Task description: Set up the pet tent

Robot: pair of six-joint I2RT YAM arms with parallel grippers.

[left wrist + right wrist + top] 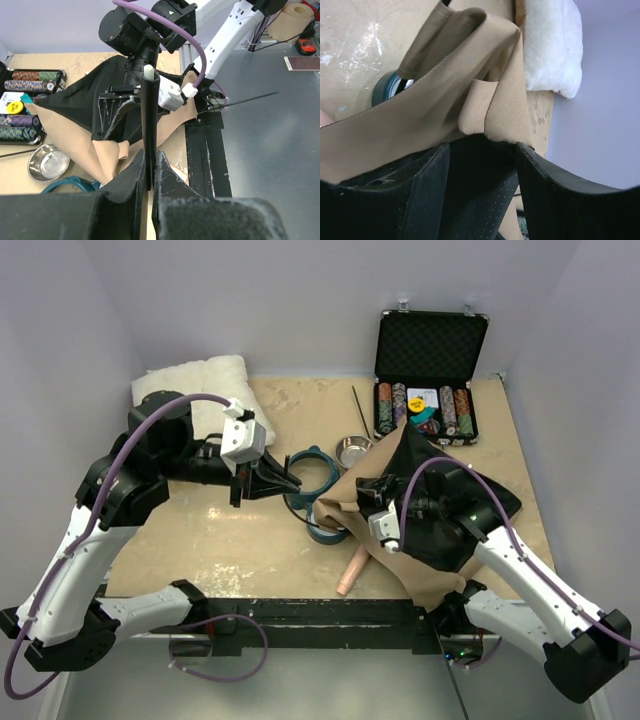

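We look into a robotics lab test cell. Plain white walls (300, 300) box in a pale worktable (230, 540). The left arm (90, 540) and the right arm (540, 590), white and black, are bolted to a black rail (330, 615) at its near edge and trail purple cables (201, 60). Mismatched props share the table: a pet tent (415, 570), a poker-chip case (430, 350) and a pillow (200, 380). Beyond the rail we see a grey bench (270, 150) with a paper roll (297, 17).
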